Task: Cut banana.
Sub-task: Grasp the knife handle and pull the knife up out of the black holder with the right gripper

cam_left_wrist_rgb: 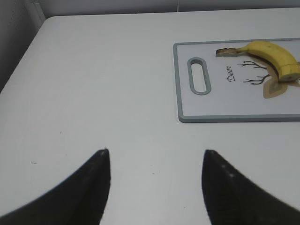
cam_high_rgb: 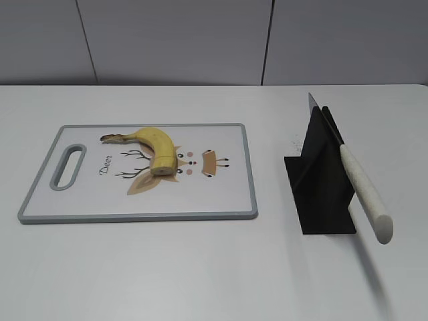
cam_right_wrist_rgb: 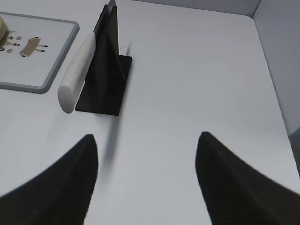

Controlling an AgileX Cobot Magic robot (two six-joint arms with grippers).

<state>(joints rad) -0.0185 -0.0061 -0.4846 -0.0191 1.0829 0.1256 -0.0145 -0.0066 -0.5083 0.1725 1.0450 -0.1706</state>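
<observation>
On the grey-rimmed cutting board (cam_high_rgb: 40,207), toward its far side, lies the banana (cam_high_rgb: 155,144), a short curved yellow piece with its dark stem pointing at the board's handle slot (cam_high_rgb: 69,166) and its flat cut end turned toward the printed deer drawing (cam_high_rgb: 167,168). It partly covers the antlers of that drawing. The small tan body of the same deer sits on the board beside it, apart from the fruit.

Seen from the left wrist, the left gripper (cam_left_wrist_rgb: 154,187) hangs over bare white table (cam_left_wrist_rgb: 103,84), short of the board's handle end; the banana (cam_left_wrist_rgb: 273,56) is well beyond it, across the slot (cam_left_wrist_rgb: 199,76), on the far part of the board (cam_left_wrist_rgb: 220,117). Its two dark fingers (cam_left_wrist_rgb: 91,187) are spread wide, holding nothing and touching nothing.

The right gripper (cam_right_wrist_rgb: 145,187) hangs over the table on the other side of the board, also spread wide and empty, its fingers (cam_right_wrist_rgb: 225,183) clear of everything. Ahead of it stands a black knife stand (cam_right_wrist_rgb: 105,70), just beside the board's edge (cam_right_wrist_rgb: 56,70), with a knife (cam_right_wrist_rgb: 77,72) leaning on it, white handle pointing back toward the gripper. Only a sliver of the banana (cam_right_wrist_rgb: 2,27) shows at the edge of that view, well apart from the claw.
</observation>
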